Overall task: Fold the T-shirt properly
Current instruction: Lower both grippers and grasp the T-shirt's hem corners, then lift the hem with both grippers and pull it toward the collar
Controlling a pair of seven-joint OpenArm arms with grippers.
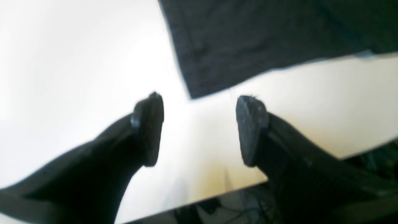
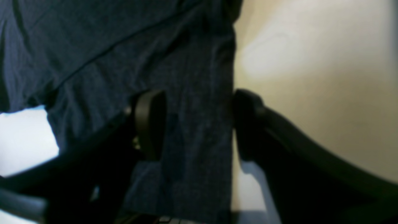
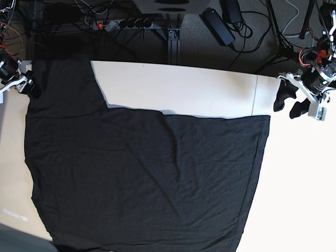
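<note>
The black T-shirt [image 3: 147, 173] lies spread flat over most of the pale table [image 3: 184, 89]. My left gripper [image 3: 287, 102] hovers open just off the shirt's far right corner. In the left wrist view that corner of the T-shirt [image 1: 248, 37] ends just beyond the left gripper [image 1: 200, 102], with nothing between the fingers. My right gripper [image 3: 25, 83] sits at the shirt's far left corner. In the right wrist view the right gripper [image 2: 197, 105] stands part open astride a strip of the T-shirt [image 2: 108, 46], with one finger [image 2: 245, 124] against the cloth's edge.
A power strip [image 3: 123, 23], cables and a black adapter [image 3: 218, 23] lie on the floor beyond the table's far edge. The table edge [image 1: 217, 196] runs close below the left gripper. Bare tabletop [image 3: 299, 184] stretches right of the shirt.
</note>
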